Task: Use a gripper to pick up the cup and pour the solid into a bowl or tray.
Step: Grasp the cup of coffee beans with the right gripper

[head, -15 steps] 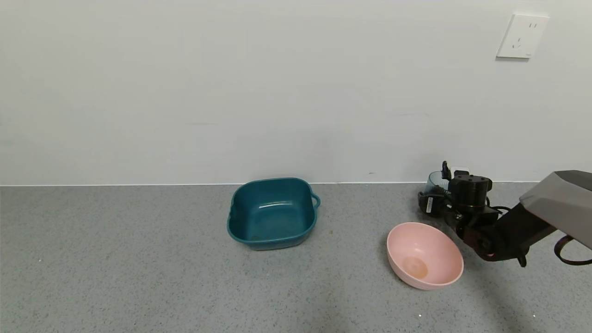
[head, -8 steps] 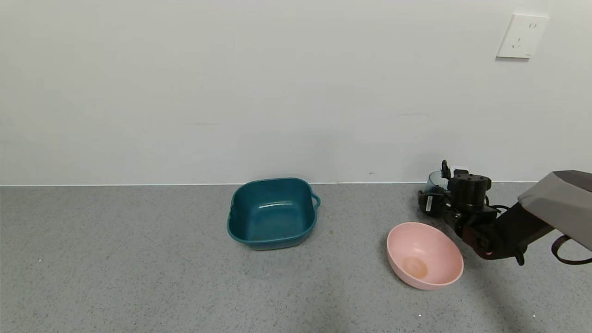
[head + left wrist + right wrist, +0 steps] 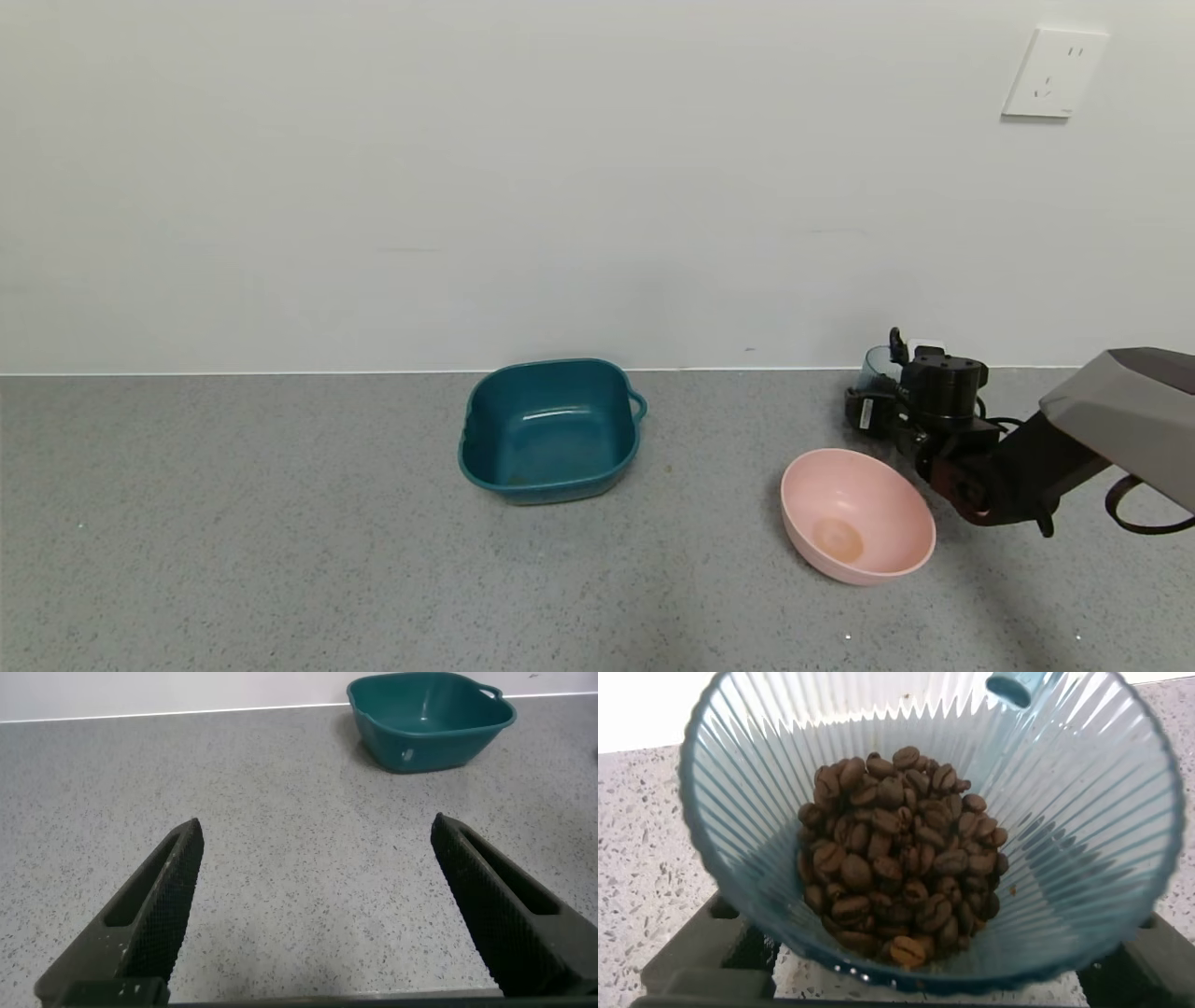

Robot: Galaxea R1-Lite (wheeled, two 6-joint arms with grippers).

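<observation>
cup (image 3: 924, 821) of beans (image 3: 896, 849) sits between the right tool's open fingers beside the empty pink bowl (image 3: 857, 515); pouring remains. left tool (image 3: 322, 915) idles, spread wide.

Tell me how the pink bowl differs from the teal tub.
The round pale pink plastic bowl is smaller than the squarish dark teal plastic tub. The bowl's rim is plain; the tub has a side handle. The bowl sits near the right gripper, while the tub stands farther left, nearer the wall. Both hold no beans and rest on the grey speckled counter.
</observation>
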